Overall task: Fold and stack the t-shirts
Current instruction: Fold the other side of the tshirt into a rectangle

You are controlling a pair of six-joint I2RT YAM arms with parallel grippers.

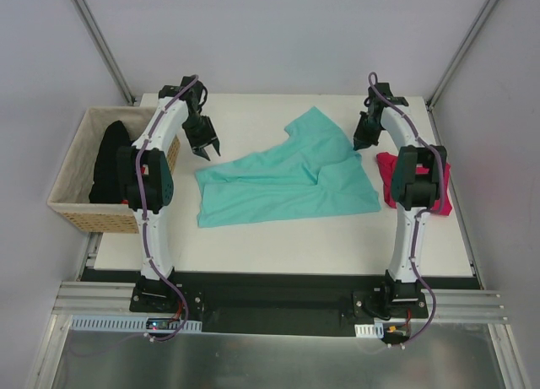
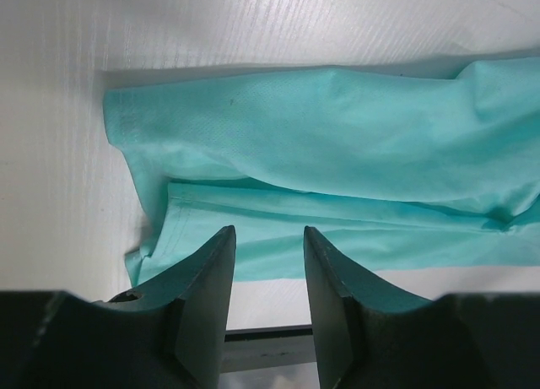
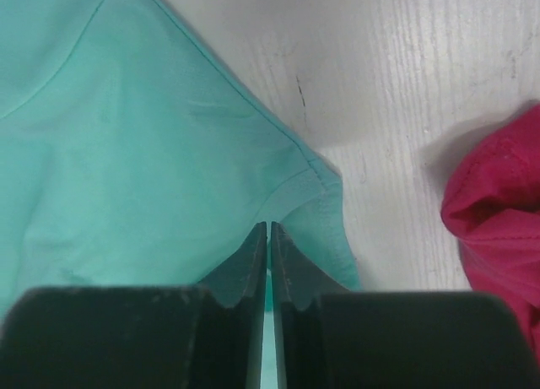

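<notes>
1. Teal t-shirt (image 1: pixel 287 182): spread rumpled across the middle of the counter (image 1: pixel 278 233), partly doubled over, one sleeve pointing toward the far edge, the body trailing toward the left.
2. Magenta t-shirt (image 1: pixel 390 174): bunched in a heap on the right of the counter, partly hidden behind the right arm (image 1: pixel 415 195), close beside the teal t-shirt's right edge; touching or not, cannot tell.
3. Black t-shirts (image 1: pixel 110 161): piled dark inside the basket (image 1: pixel 72 191), off the counter's left side.
4. Left jaws: apart, nothing between them, held above the counter just past the teal t-shirt's left end. In the left wrist view, folded layers of the teal t-shirt (image 2: pixel 337 153) right ahead of the fingertips, a hemmed edge nearest them.
5. Right jaws: drawn together to a sliver, clamped on the teal t-shirt's right sleeve at its stitched hem. In the right wrist view, the teal t-shirt (image 3: pixel 126 153) filling the left, the hem line gathered toward the fingertips, the magenta t-shirt (image 3: pixel 498 212) at the right edge, bare white counter between the two.
6. Left arm (image 1: pixel 152 178): arched forward from its base past the basket's near corner.
</notes>
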